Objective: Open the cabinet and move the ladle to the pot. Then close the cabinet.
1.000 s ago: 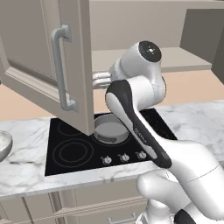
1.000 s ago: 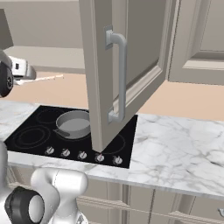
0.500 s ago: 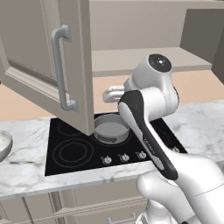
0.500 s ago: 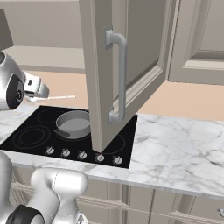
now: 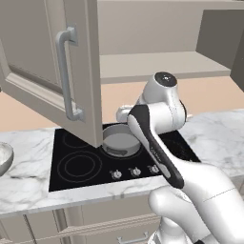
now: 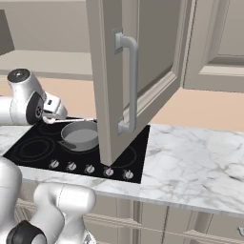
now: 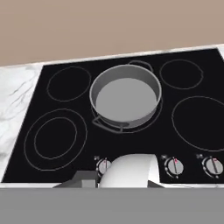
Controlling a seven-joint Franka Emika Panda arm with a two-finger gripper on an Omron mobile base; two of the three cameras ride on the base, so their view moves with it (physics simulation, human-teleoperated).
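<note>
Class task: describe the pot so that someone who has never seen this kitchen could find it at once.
Find the black cooktop set in the marble counter, below the open cabinet door. The pot stands on a rear burner. It is short, round, grey metal, straight-sided and empty, unlike the rounded pale bowl on the counter to the left.

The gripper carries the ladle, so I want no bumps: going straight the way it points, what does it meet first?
Probably the pot; the gripper, shut on the ladle, looks aimed into it, though depth is unclear.

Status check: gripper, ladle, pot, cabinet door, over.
Gripper shut on the ladle, beside the pot. Pot empty, on the cooktop. Cabinet door wide open, hanging just right of the pot.
</note>
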